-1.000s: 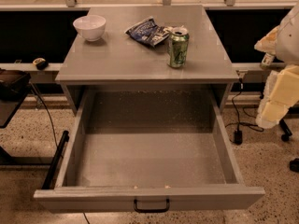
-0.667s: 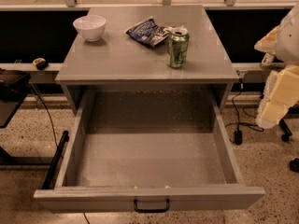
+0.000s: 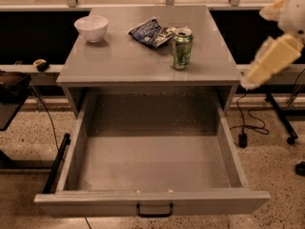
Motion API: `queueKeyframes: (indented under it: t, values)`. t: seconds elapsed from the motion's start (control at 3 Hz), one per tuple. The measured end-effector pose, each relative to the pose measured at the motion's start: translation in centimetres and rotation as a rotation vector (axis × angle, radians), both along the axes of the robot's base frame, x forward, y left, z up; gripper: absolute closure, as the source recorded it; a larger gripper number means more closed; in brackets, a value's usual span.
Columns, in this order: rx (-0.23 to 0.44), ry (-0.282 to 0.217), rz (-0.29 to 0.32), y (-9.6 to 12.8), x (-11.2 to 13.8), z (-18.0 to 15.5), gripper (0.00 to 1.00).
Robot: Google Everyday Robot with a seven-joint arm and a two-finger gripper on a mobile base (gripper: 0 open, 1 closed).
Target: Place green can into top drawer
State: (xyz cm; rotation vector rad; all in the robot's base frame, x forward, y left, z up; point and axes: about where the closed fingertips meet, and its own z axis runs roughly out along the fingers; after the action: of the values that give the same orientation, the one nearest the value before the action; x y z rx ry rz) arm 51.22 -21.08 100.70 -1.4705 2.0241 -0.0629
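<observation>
One green aluminium can (image 3: 182, 49) is standing upright above the open grey metal top drawer (image 3: 152, 202); cream gripper (image 3: 271, 63) is hovering right of it, grip unreadable.

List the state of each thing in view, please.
green can: upright on the cabinet top, not held.
top drawer: pulled open, holds nothing.
chip bag: lying flat behind the can.
white bowl: upright, back left corner.
gripper: right of the cabinet, apart from the can.

So the can (image 3: 182, 49) sits on the cabinet top (image 3: 128, 58), chip bag (image 3: 151, 32) just behind-left, bowl (image 3: 91, 27) far left; top drawer (image 3: 152, 202) sticks out below in front, gripper (image 3: 251, 79) off right.
</observation>
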Motion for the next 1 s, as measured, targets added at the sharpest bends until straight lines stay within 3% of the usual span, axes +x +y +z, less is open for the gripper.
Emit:
queueKeyframes:
  t: [0.33,0.67,1.0]
  values:
    - [0.311,-0.18,-0.005,2.3,9.0,1.9,0.0]
    - [0.454,-0.241,-0.021,5.0,15.1,2.3,0.0]
    - [0.505,-0.235,-0.071,7.8,20.2,1.0,0.0]
